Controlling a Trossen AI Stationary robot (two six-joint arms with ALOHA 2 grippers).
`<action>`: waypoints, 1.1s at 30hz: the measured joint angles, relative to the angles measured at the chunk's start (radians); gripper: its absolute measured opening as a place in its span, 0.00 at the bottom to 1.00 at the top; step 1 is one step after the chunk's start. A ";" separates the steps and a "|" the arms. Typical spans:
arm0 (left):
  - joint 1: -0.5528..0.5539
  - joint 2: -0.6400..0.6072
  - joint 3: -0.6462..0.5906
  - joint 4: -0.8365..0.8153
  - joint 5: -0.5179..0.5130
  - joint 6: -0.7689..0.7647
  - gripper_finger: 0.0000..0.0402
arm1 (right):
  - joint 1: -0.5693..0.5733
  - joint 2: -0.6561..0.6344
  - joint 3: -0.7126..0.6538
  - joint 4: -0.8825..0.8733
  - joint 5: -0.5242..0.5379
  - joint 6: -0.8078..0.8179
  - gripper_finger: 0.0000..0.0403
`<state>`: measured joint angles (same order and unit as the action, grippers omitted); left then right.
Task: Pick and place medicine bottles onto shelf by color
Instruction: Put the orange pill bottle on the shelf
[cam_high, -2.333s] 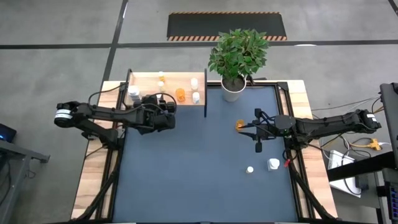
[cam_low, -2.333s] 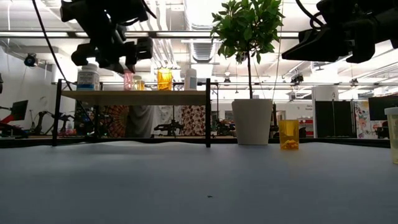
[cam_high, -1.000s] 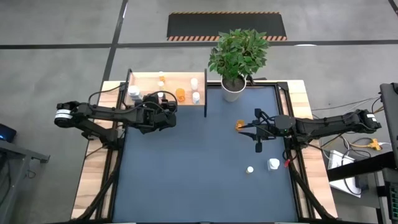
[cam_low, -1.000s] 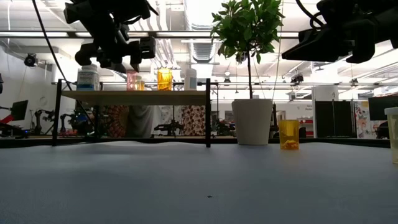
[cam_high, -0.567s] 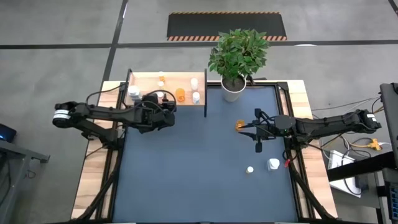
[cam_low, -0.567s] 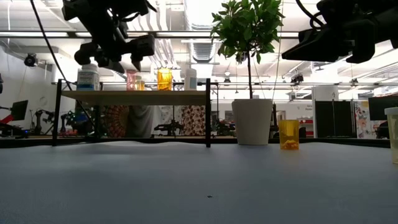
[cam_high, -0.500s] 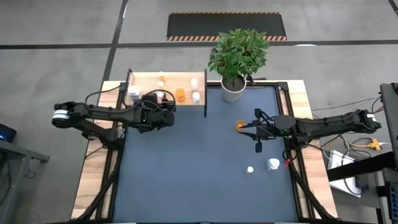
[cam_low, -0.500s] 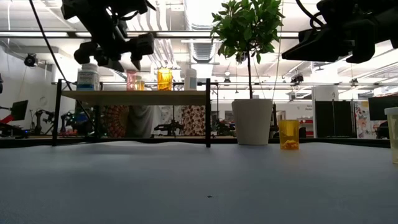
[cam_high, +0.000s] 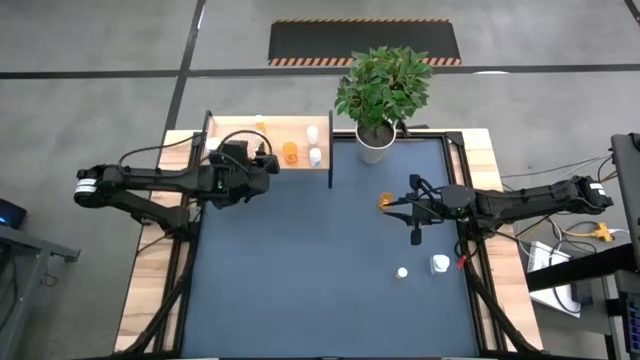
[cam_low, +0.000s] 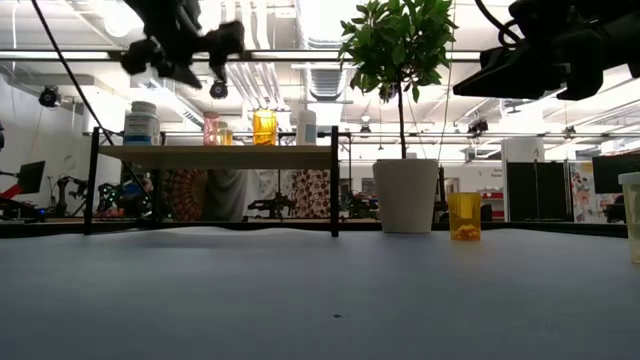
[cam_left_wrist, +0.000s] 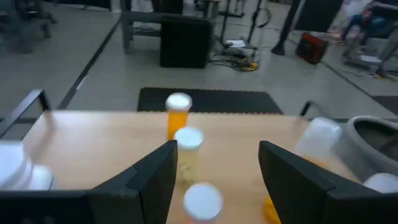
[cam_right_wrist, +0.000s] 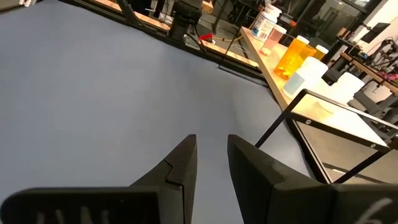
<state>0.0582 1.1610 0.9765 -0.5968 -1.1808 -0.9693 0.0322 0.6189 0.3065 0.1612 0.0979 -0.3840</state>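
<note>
The left claw (cam_left_wrist: 214, 168) hangs above the shelf (cam_high: 268, 142), fingers wide apart and empty. On the shelf, medicine bottles (cam_left_wrist: 188, 152) stand upright, caps up. The right claw (cam_right_wrist: 210, 158), fingers narrow and empty, hovers over the desk (cam_high: 320, 260) near an upright orange bottle (cam_high: 386, 201).

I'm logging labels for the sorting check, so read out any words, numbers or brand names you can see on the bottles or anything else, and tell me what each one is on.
No text reads legibly in any view.
White bottle with blue label at the shelf's left end: print too small to read.
Orange bottles on the shelf: no readable label.
Orange bottle on the table: none visible.
White plant pot: plain.
</note>
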 joint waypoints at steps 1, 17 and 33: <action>0.000 -0.008 0.010 0.019 0.009 0.038 0.52 | 0.000 0.000 0.000 0.000 0.000 0.004 0.20; -0.097 -0.044 0.021 0.485 0.787 0.755 0.52 | 0.000 0.000 0.000 0.000 0.000 0.200 0.20; -0.213 -0.175 -0.050 0.475 0.814 1.087 0.52 | 0.000 0.000 0.001 0.195 0.075 0.515 0.20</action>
<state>-0.1547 0.9863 0.9264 -0.1215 -0.3672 0.1174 0.0320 0.6186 0.3071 0.3565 0.1725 0.1306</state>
